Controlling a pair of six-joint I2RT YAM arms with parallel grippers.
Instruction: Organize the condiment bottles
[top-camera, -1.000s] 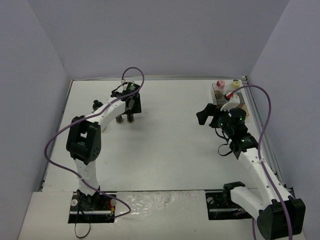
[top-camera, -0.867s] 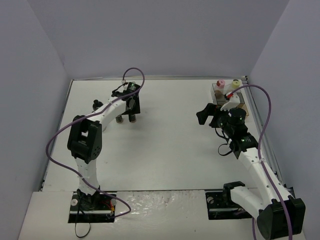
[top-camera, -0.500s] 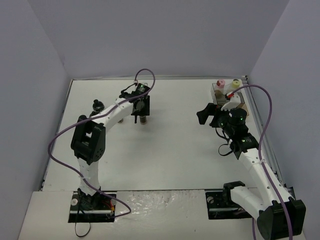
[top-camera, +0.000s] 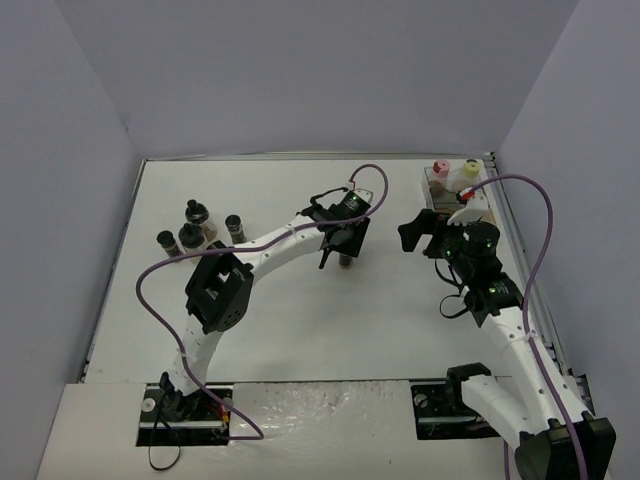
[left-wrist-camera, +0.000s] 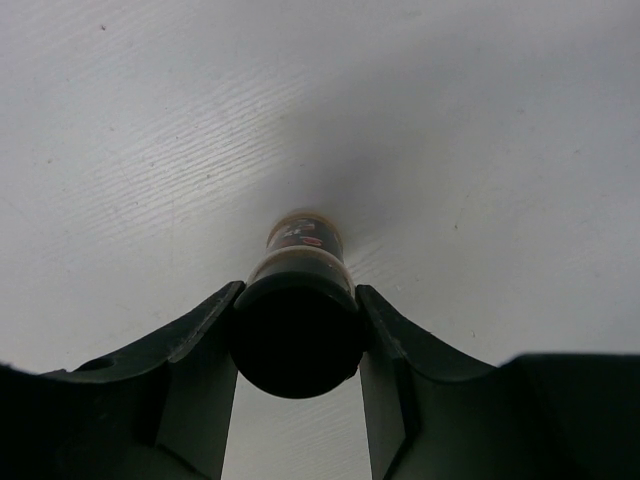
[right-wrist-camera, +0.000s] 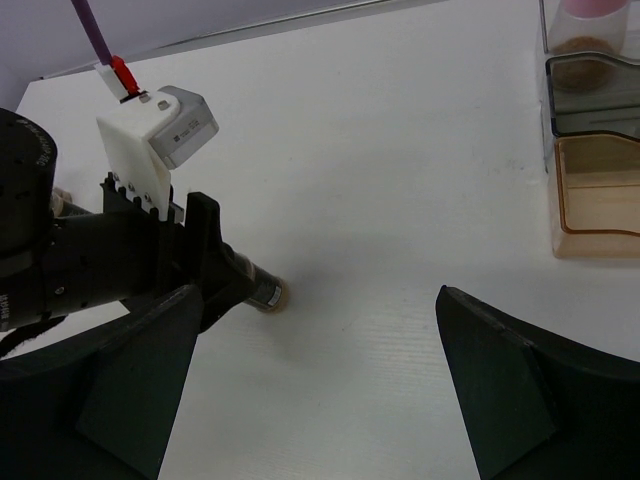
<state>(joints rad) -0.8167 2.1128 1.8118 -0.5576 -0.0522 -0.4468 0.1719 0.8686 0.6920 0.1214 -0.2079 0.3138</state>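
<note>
Right arm (top-camera: 510, 335): rises from the near right base and bends inward over the right half of the table (top-camera: 300, 330).

Right fingers (right-wrist-camera: 130, 385): spread wide, nothing between them. They hang above bare table, near the tray but short of it. The top view shows them as a dark fork (top-camera: 408, 232) facing the table's middle.

Left arm (top-camera: 270, 245): stretches on a long diagonal from the near left base to mid-table, with a purple cable (top-camera: 150, 290) looping off it.

Left fingers (left-wrist-camera: 200, 350): clamped on the black cap of a bottle (left-wrist-camera: 300, 255), one finger on each side. The bottle is clear with brownish contents and a red label, and it hangs cap-up below the fingers. In the top view it sits at mid-table (top-camera: 346, 261), just left of the right fingers. The right wrist view shows its pale base (right-wrist-camera: 268, 293) low over the table. Cannot tell if the base touches.

Four bottles (top-camera: 190, 236): upright with dark caps, in a loose cluster at the table's left side, well apart from the held one.

Tray (top-camera: 428, 188): clear, at the far right edge. The right wrist view shows its amber-tinted compartment (right-wrist-camera: 600, 215) nearest, with a smoky one behind.

Pink-capped bottle (top-camera: 439, 169) and yellow-capped bottle (top-camera: 469, 169): upright and side by side at the tray's far end.
</note>
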